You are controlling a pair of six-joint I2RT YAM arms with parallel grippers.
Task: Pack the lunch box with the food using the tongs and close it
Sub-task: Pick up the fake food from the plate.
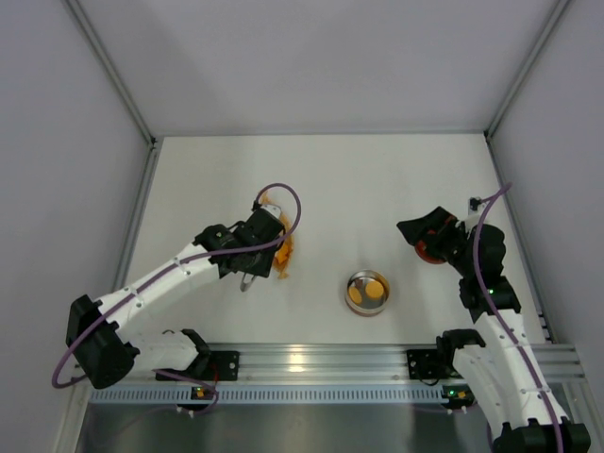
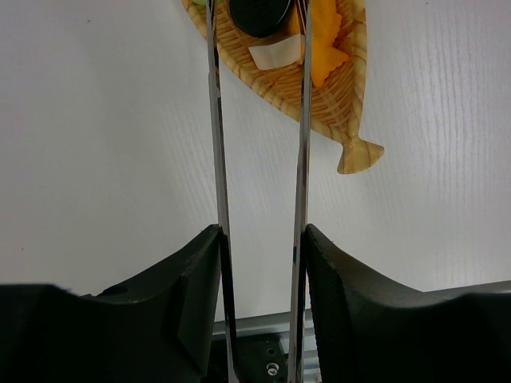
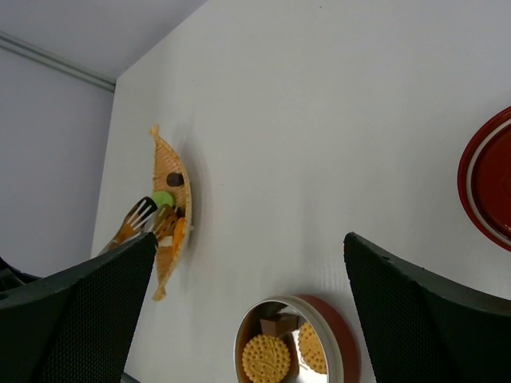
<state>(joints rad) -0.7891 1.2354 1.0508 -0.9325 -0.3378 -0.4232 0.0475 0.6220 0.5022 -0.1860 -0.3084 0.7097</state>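
My left gripper is closing on the tongs, whose two slim arms run forward between my fingers. The arms reach over a fish-shaped woven tray and pass either side of a dark round piece of food. An orange cracker lies beside that piece. The tongs' forked tips show by a green piece. The lunch box stands uncovered, holding two round biscuits and a brown block. My right gripper is open and empty, above the red lid.
The woven tray lies left of the middle of the white table, with the tin to its right and nearer the arms. Grey walls close in the back and both sides. A metal rail runs along the near edge.
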